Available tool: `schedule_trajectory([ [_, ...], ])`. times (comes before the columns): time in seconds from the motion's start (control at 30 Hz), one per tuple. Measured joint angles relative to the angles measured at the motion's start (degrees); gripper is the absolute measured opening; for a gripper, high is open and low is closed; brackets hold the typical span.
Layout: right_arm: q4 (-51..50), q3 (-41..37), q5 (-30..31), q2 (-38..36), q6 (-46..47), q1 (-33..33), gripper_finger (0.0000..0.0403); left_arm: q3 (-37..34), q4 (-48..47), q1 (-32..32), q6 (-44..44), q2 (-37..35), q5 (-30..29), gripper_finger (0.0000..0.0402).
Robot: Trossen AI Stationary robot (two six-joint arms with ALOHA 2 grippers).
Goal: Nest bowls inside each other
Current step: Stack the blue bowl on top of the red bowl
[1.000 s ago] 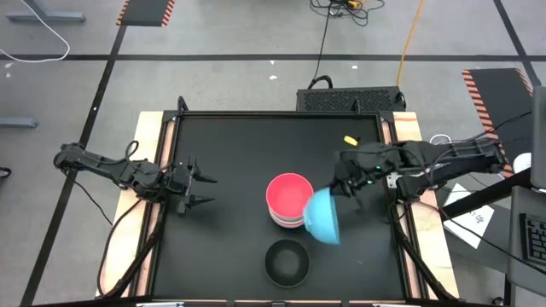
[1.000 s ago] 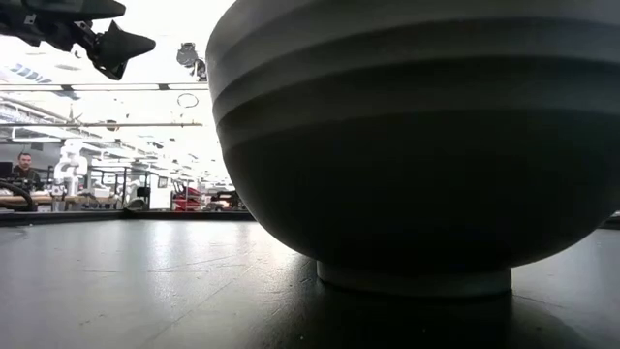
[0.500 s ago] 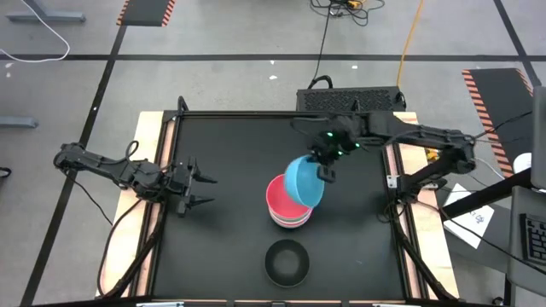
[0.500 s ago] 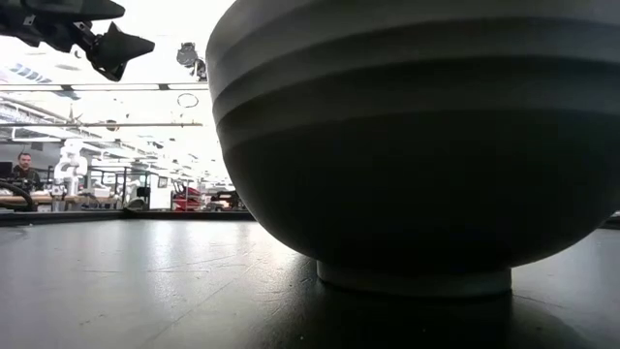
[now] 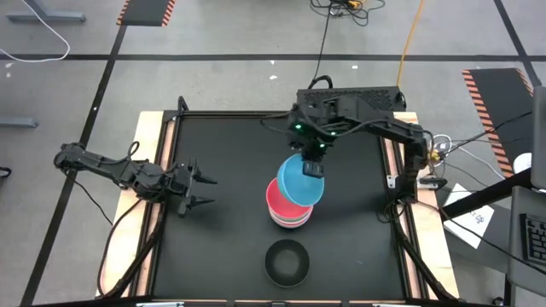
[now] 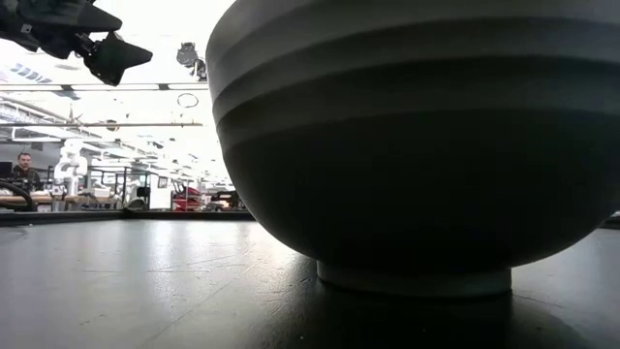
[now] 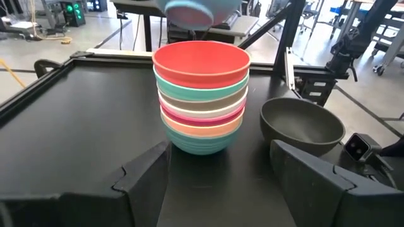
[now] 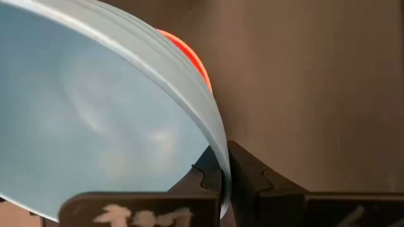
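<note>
From above, the right hand [image 5: 312,167] has swung the blue bowl [image 5: 299,179], pinched at its rim, from the stack's four o'clock to just over the nested stack [image 5: 286,209], so seating comes next. The black bowl [image 5: 287,261] waits at six o'clock on the worktop [image 5: 230,145]. The left wrist view shows the left hand [image 7: 221,170] spread, idle, facing the stack; nothing blocks the drop.

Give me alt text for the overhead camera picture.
The right hand holds a round blue plastic bowl tilted over a stack of nested bowls on the black table. A black bowl sits alone; the left hand waits open.
</note>
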Motion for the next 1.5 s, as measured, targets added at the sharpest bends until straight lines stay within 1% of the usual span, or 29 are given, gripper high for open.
schedule_trajectory([
  [0.13, 0.3, 0.4, -0.3, 2.6, 1.0, 0.4, 0.0000, 0.0, 0.0, 0.0, 1.1, 0.0, 0.0, 0.0273],
  [0.3, 0.3, 0.4, -3.3, 4.8, 1.9, 0.7, 0.0000, 0.0, 0.0, 0.0, 1.7, 0.0, 0.0, 0.0273],
  [0.37, 0.3, 0.4, -4.0, 5.3, 1.4, 0.8, 0.0000, 0.0, 0.0, 0.0, 1.7, 0.0, 0.0, 0.0273],
  [0.43, 0.3, 0.4, -7.2, 5.6, 2.2, 0.8, 0.0000, 0.0, -0.1, 0.0, 1.9, 0.0, 0.0, 0.0273],
  [0.63, 0.2, 0.4, -9.0, 5.6, 1.6, 1.6, 0.0000, 0.0, 0.0, 0.0, 2.6, 0.0, 0.0, 0.0273],
  [0.77, 0.2, 0.4, -7.7, 5.6, 1.2, 1.5, 0.0000, 0.0, 0.0, 0.0, 2.6, 0.0, 0.0, 0.0273],
  [0.93, 0.4, 0.0, -7.3, 7.6, 0.8, 1.0, 0.0000, 0.0, 0.0, 0.0, 2.5, 0.0, 0.0, 0.0273],
  [1.1, 0.3, -0.4, -7.3, 10.7, 1.0, 1.0, 0.0000, 0.0, 0.0, 0.0, 2.4, 0.0, 1.9, 0.0273],
  [1.2, 0.3, -0.5, -7.2, 11.3, 1.2, 1.0, 0.0001, 0.0, -0.3, 0.0, 2.4, 0.0, 2.6, 0.0273],
  [1.33, 0.2, -0.5, -7.5, 10.6, 1.7, 0.9, 0.0024, 0.0, -0.7, 0.0, 2.4, 0.0, 2.8, 0.0273],
  [1.5, 0.3, -0.5, -6.0, 9.6, 2.8, 0.7, 0.0077, 0.0, -0.9, 0.0, 2.4, 0.0, 2.8, 0.0273],
])
